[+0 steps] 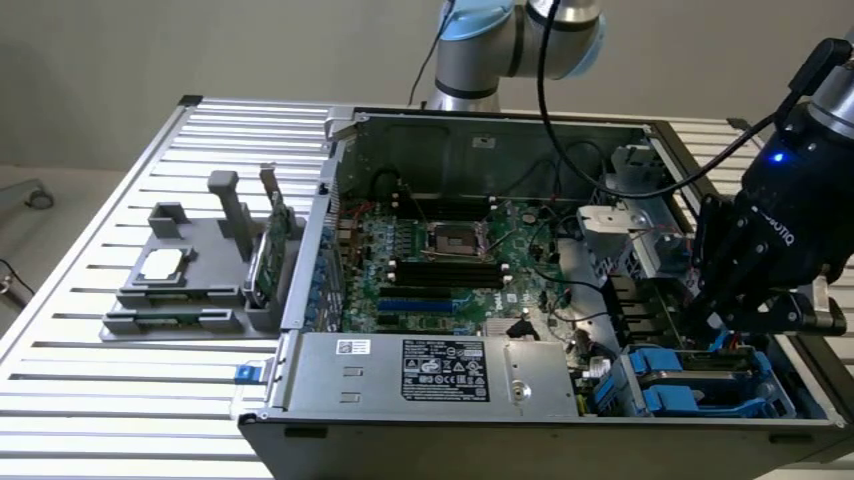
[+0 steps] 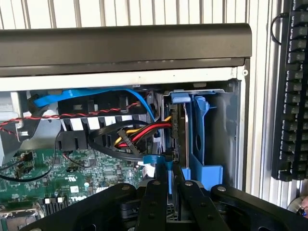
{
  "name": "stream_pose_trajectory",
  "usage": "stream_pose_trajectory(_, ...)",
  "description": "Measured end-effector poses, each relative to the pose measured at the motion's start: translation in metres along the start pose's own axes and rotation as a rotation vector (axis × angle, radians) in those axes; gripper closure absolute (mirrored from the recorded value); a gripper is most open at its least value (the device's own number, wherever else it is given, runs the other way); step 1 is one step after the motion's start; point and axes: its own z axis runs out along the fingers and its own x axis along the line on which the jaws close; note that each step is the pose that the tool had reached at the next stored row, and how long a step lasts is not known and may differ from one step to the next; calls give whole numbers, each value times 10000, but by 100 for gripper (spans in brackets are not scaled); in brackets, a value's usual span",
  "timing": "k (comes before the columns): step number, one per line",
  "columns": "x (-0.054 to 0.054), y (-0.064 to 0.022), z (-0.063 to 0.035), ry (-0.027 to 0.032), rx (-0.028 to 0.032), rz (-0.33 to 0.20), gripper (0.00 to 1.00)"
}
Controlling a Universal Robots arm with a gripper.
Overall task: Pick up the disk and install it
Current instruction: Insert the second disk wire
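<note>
Disk [image 2: 180,130] stands on edge in the drive bay [image 2: 211,139] at the corner of the open computer case [image 1: 441,395], long axis running straight away from the wrist camera into the bay. Its thin metal edge faces the camera, with blue carrier tabs at the near and far ends. Gripper [image 2: 170,174] sits right at the disk's near end; the fingers [image 2: 159,192] are nearly closed, at the blue cable beside the disk, with the disk's near edge and its blue tab outside them.

In the exterior view the gripper [image 1: 727,320] hangs over the case's corner on the exterior view's right, just above the blue drive cages [image 1: 694,385].

Around it: a bundle of yellow, red and black power cables [image 2: 139,134] and a blue data cable [image 2: 96,94] lie just beside the disk, on the motherboard [image 1: 441,260] side. The blue bay wall touches the disk's other side. The power supply [image 1: 427,370] sits along the case's near edge. A grey fixture [image 1: 180,280] holding a green circuit card [image 1: 274,255] stands on the slatted desk [image 1: 120,400], well apart from the case. A black keyboard [image 2: 291,91] lies outside the case wall.
</note>
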Motion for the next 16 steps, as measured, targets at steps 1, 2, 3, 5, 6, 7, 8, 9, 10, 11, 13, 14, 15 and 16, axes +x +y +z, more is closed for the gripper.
stream_pose_trajectory(1,-10,13,4,22,21,-4,84)
stream_pose_trajectory(2,-20,23,8,43,43,-7,84)
stream_pose_trajectory(3,-32,32,13,61,70,-10,84)
stream_pose_trajectory(5,-57,45,25,88,126,-17,84)
stream_pose_trajectory(6,-66,50,32,100,146,-19,84)
stream_pose_trajectory(7,-74,54,41,111,162,-21,84)
stream_pose_trajectory(8,-79,56,52,121,174,-22,84)
stream_pose_trajectory(9,-81,57,63,130,185,-23,84)
stream_pose_trajectory(10,-81,58,73,132,191,-24,84)
stream_pose_trajectory(11,-81,60,81,133,197,-26,84)
stream_pose_trajectory(13,-80,62,93,140,207,-27,84)
stream_pose_trajectory(14,-80,64,96,142,212,-28,84)
stream_pose_trajectory(15,-80,67,98,144,218,-29,84)
stream_pose_trajectory(16,-79,70,101,148,228,-30,84)
